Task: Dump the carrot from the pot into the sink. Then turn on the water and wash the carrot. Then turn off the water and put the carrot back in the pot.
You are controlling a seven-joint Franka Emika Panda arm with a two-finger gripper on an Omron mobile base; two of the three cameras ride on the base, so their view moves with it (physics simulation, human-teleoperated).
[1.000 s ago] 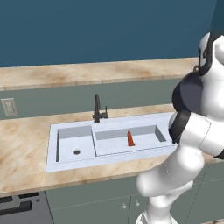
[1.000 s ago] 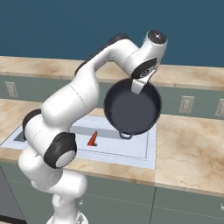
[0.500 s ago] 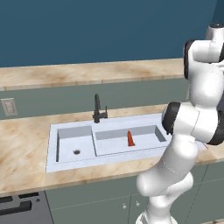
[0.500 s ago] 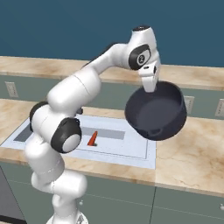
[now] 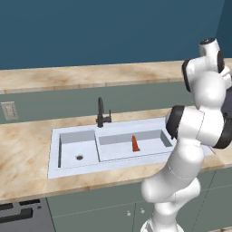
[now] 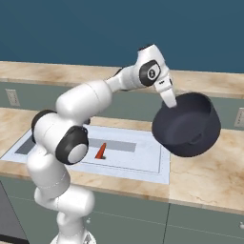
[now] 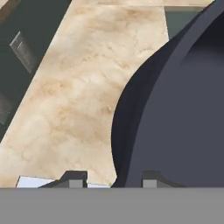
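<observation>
Nearest me, the white arm rises from the base and reaches out to the right of the sink (image 6: 162, 169), carrying the pot (image 6: 188, 126) in the air over the marble counter (image 6: 209, 176). The gripper (image 6: 170, 100) is pinching the pot by its rim, one finger either side of the wall (the hand view shows the dark wall running right between the two tips), so the pot hangs tilted, its open mouth turned toward the base. I'd guess it is held out here to be parked on the counter, clear of the basins, before the washing starts.

Further in, the carrot (image 5: 134, 143) stands in the wider, right-hand basin of the sink, point up, well apart from the pot: the dumping looks done.

Behind it the black faucet (image 5: 101, 113) stands at the sink's back edge, between the basins, with no stream visible under its spout. Beyond are the backsplash with its wall outlet (image 5: 9, 110) and the blue wall.
</observation>
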